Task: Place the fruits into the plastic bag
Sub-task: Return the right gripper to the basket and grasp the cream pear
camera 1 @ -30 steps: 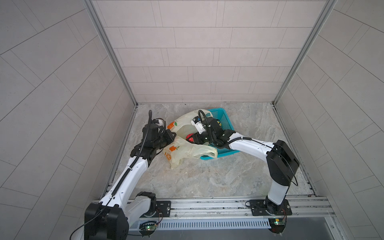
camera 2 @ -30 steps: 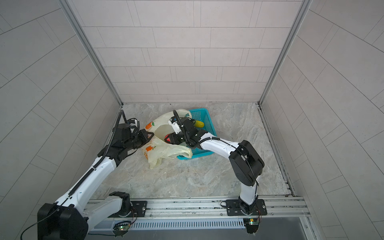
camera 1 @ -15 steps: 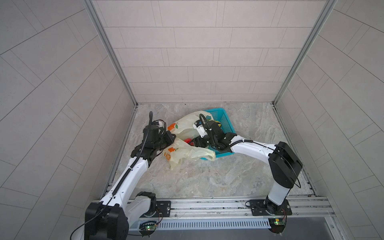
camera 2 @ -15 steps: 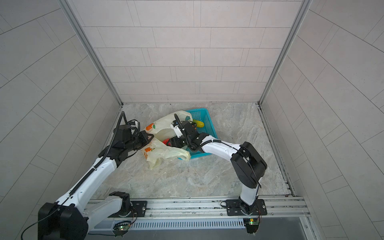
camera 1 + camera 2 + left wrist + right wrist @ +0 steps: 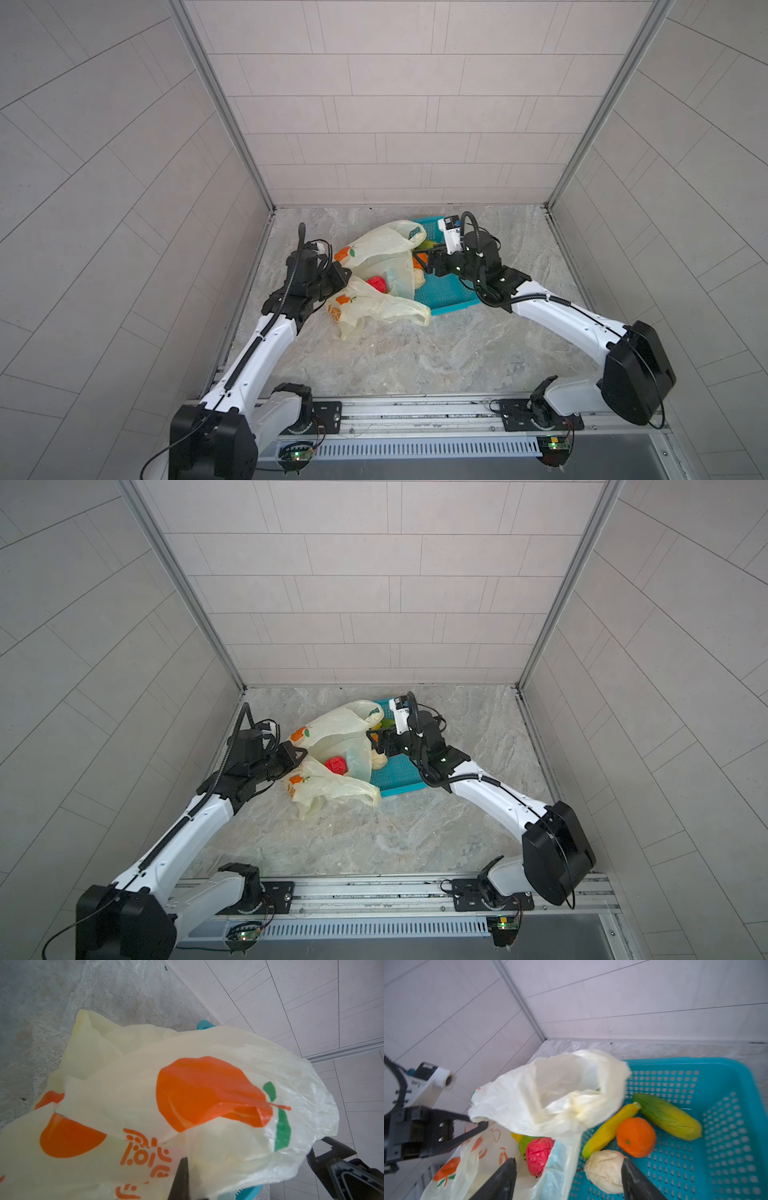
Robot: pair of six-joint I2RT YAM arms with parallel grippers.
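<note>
Marble tabletop [image 5: 415, 353] | my right gripper [image 5: 568, 1160] has backed out, spread wide, empty | red fruit [image 5: 538, 1154] now inside plastic bag [image 5: 374, 249] | left gripper [image 5: 345, 275] pinches its rim | banana [image 5: 608, 1128], orange [image 5: 636, 1136] wait in basket [image 5: 726, 1126]

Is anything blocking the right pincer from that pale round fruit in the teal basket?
Nothing visible does. The open right pincer hangs just by the pale round fruit, which lies uncovered in the teal basket.

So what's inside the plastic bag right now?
In the mouth of the plastic bag a red fruit shows, with a green fruit and a bit of a yellow fruit beside it. The crinkly plastic covers whatever lies deeper.
</note>
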